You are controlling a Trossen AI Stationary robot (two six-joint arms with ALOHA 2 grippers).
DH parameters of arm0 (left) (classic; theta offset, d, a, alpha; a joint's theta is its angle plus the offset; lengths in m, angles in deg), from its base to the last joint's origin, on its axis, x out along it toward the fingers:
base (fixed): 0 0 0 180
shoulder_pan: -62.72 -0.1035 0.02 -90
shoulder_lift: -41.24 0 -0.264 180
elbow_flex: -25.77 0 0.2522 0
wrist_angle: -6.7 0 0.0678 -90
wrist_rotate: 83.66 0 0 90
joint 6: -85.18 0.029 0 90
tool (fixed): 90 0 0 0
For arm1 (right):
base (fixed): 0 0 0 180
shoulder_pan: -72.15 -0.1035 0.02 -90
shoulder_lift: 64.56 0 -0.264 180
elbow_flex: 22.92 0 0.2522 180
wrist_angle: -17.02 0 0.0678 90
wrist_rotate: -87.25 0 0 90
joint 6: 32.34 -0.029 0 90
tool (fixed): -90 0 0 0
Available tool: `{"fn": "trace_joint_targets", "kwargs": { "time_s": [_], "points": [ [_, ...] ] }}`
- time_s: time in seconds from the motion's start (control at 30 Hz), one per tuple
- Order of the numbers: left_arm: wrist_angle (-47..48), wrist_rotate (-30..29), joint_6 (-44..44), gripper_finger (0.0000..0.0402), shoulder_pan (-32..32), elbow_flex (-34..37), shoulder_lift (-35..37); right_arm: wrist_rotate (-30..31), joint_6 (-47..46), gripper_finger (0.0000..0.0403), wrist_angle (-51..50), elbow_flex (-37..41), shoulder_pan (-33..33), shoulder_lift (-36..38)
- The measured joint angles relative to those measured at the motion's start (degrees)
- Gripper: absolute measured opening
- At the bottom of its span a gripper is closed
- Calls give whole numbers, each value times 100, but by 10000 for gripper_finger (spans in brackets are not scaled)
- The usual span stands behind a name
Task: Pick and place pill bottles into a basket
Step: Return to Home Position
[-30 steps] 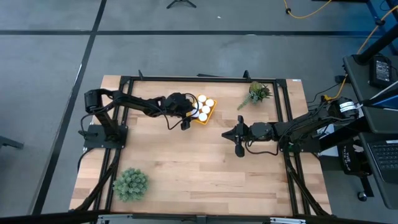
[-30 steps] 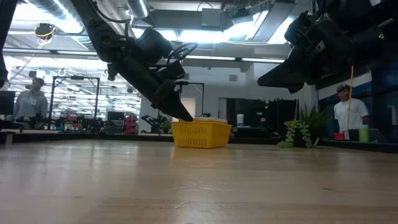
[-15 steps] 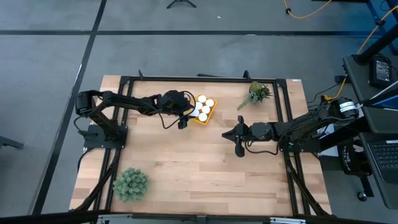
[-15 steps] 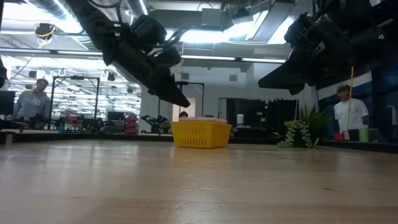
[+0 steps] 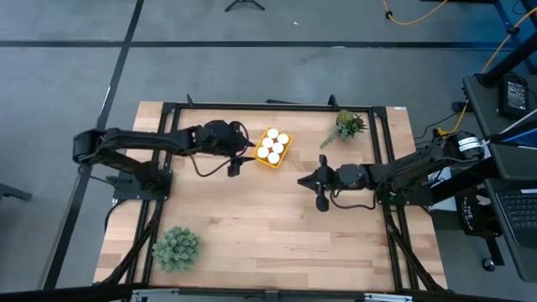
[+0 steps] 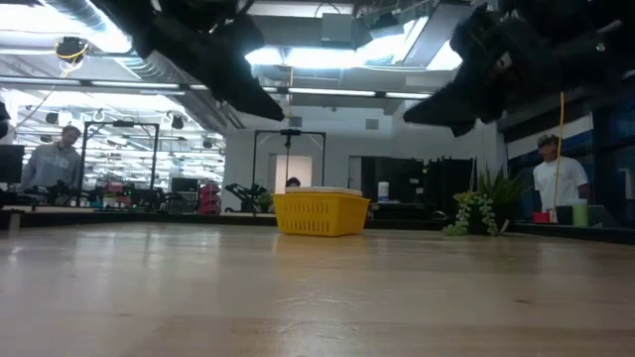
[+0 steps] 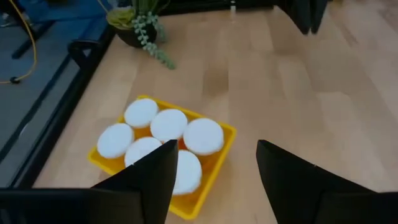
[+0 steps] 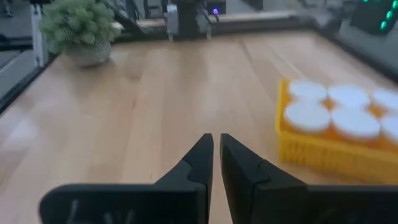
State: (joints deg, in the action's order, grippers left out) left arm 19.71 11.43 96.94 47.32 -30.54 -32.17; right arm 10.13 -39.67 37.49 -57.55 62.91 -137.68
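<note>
All six pill bottles (image 7: 169,124) sit in the yellow basket (image 6: 319,216), near the middle of the bench's far edge as the low view sees it, so I judge only the retreat is left. Your left tool (image 7: 216,152) hangs just beside the basket, fingers apart and empty. Lift it before swinging toward the left edge, so nothing clips the wall. The right tool (image 8: 216,140), fingers together, waits toward the right edge.
</note>
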Motion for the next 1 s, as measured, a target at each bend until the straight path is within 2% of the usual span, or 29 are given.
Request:
{"fn": "trace_joint_targets", "kwargs": {
  "time_s": [0.13, 0.27, 0.53, 0.63, 0.7, 0.8, 1.0],
  "points": [
    [405, 140, 106, 192, 47, 0, 276, -107, 511, 35, -96, -305, 0, 4],
    [639, 530, 86, 156, 49, 0, 345, -109, 759, 33, -639, -673, 0, 4],
    [817, 660, 84, 53, 49, 0, 347, -109, 362, 4, -2034, -1291, 0, 244],
    [745, 664, 54, 12, 50, 85, 355, -110, 470, 9, -2019, -1242, 0, 495],
    [495, 647, -2, 6, 53, 390, 402, -107, 462, 9, -1908, -1041, 0, 664],
    [-429, 589, -243, 2, 53, 1117, 609, -106, 417, 4, -1673, -628, 0, 811],
    [-1334, 295, -555, 2, 27, 2207, 1660, -105, 357, 6, -1638, -356, 0, 1207]
  ]
}}
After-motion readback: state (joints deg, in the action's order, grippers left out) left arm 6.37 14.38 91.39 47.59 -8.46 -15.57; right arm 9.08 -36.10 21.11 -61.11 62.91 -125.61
